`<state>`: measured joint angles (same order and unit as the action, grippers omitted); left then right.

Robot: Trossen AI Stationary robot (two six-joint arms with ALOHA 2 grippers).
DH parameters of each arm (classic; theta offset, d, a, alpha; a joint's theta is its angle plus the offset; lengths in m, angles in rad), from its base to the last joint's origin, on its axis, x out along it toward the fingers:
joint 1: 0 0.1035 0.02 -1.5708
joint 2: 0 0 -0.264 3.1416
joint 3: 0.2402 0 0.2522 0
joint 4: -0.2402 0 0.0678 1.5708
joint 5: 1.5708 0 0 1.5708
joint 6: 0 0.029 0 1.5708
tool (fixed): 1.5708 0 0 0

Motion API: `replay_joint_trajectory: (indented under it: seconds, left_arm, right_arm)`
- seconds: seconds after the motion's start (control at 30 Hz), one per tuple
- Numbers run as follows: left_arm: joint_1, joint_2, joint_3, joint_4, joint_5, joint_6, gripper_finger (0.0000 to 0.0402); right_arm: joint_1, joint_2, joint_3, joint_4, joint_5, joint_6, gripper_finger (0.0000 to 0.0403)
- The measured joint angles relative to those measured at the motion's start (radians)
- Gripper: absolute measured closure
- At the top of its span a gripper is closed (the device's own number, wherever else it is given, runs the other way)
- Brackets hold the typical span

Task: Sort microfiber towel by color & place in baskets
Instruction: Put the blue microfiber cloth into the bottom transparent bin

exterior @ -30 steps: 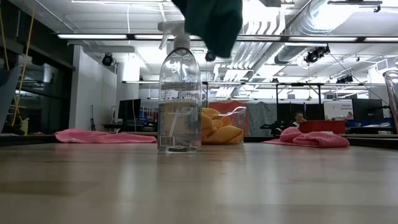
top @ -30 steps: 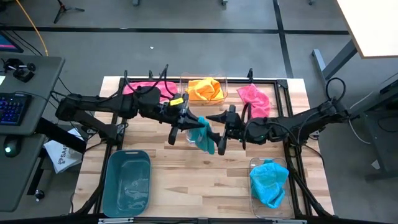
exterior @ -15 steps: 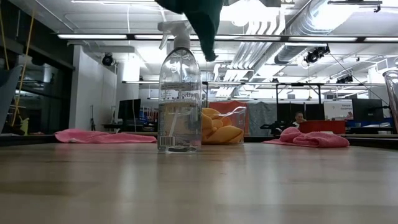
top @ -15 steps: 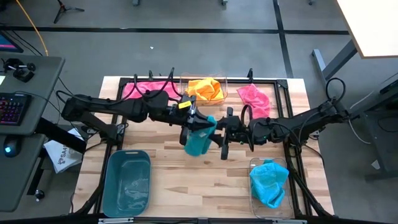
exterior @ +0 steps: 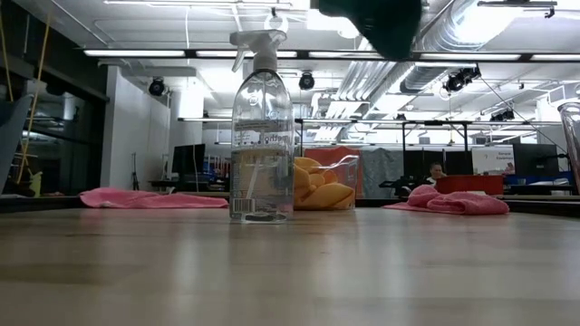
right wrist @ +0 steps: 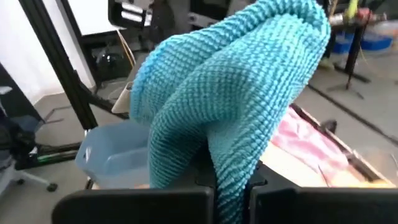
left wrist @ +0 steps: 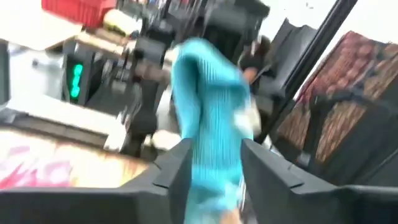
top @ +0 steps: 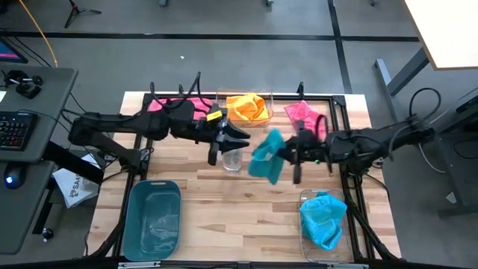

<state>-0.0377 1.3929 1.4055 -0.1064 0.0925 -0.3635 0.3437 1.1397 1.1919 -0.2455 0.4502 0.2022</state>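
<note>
A teal microfiber towel (top: 267,155) hangs in the air over the table's middle, with my right gripper (top: 290,155) shut on it; it fills the right wrist view (right wrist: 230,93) and shows at the top of the low view (exterior: 372,18). My left gripper (top: 240,138) stands open just left of the towel, above a clear spray bottle (top: 233,159), touching nothing. One clear basket (top: 323,220) at the near right holds teal towels, another (top: 245,107) at the far middle holds an orange towel. The teal basket (top: 153,217) stands near left. My right gripper pinches a bunched fold of the towel (right wrist: 227,177) between its two fingers, coming level from the table's right side. How many layers it has, I cannot tell. The towel is lifted clear of the table and droops slack around and below the fingers.
Pink towels lie at the far left (top: 175,104) and far right (top: 305,116) of the table. The spray bottle (exterior: 263,136) stands upright at the middle. Bare wood shows between the teal basket and the near-right clear basket.
The towel has passed from my left gripper to my right. My right gripper has shut on it, my left has opened and let go. My right gripper has drawn back toward the table's right edge with the towel, and my left has hardly moved.
</note>
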Motion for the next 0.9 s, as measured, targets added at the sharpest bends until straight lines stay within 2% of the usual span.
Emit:
replay_joint_trajectory:
  seconds: [0.13, 0.27, 0.57, 0.73, 0.9]
  left_arm:
    - [0.0, -0.038, 0.0, -0.17, 0.001, -0.002, 0.0243]
    - [-0.023, -0.048, 0.0, -0.269, -0.002, -0.022, 0.023]
    - [-0.057, -0.04, -0.001, -0.265, -0.035, -0.027, 0.0229]
    - [-0.037, -0.04, -0.001, -0.232, -0.082, -0.018, 0.0229]
    - [-0.012, -0.04, -0.002, -0.233, -0.105, 0.006, 0.0229]
  right_arm:
    - [0.039, -0.086, 0.0, -0.182, 0.005, 0.109, 0.04]
    - [0.137, -0.129, 0.0, -0.365, -0.018, 0.284, 0.0401]
    - [0.528, -0.107, 0.0, -0.65, -0.004, 0.808, 0.0402]
    - [0.737, -0.072, 0.0, -0.758, 0.136, 1.094, 0.0402]
    - [0.805, -0.007, -0.047, -0.837, 0.299, 1.303, 0.0403]
